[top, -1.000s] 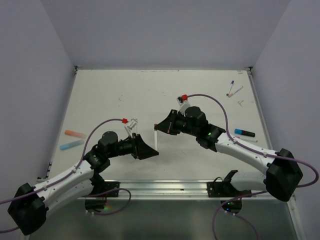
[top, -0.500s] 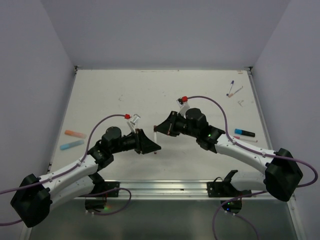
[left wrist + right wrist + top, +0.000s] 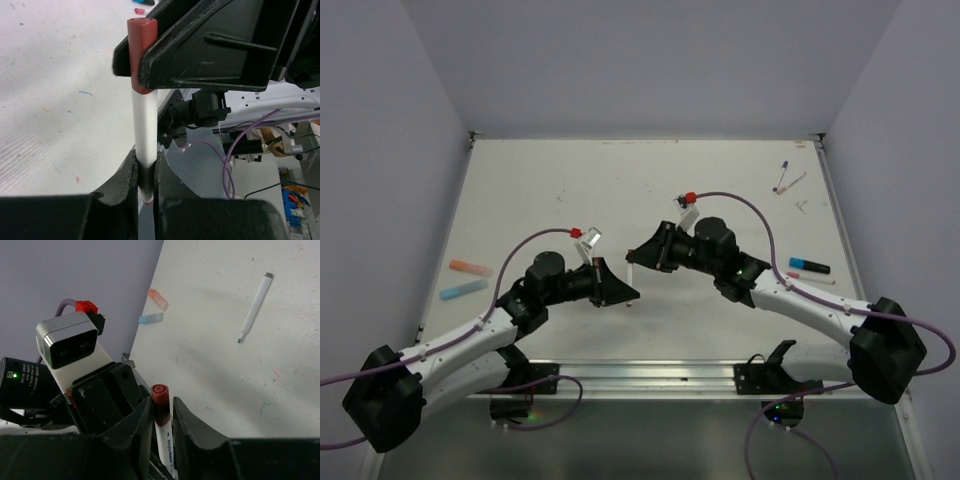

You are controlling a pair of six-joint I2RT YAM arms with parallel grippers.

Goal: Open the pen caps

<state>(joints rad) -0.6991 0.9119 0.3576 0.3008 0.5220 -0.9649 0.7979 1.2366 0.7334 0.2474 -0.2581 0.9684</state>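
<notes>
A white pen (image 3: 631,280) stands upright above the middle of the table, between both grippers. Its dark red pen cap (image 3: 141,40) is on top and still sits on the barrel (image 3: 145,125). My left gripper (image 3: 146,161) is shut on the barrel's lower end, near the tip. My right gripper (image 3: 161,401) surrounds the cap (image 3: 160,392) with its jaws slightly open: one finger lies against the cap, and a thin gap shows at the other. In the top view the left gripper (image 3: 626,294) is just below the right gripper (image 3: 635,258).
A salmon marker (image 3: 470,268) and a pale blue marker (image 3: 464,290) lie at the left edge. A black marker with a blue cap (image 3: 809,266) lies at the right, and thin pens (image 3: 787,180) lie far right. An uncapped white pen (image 3: 255,305) with a grey end lies on the table.
My left gripper moved right to the pen and closed on its lower barrel. My right jaws, tight on the cap before, have parted a little.
</notes>
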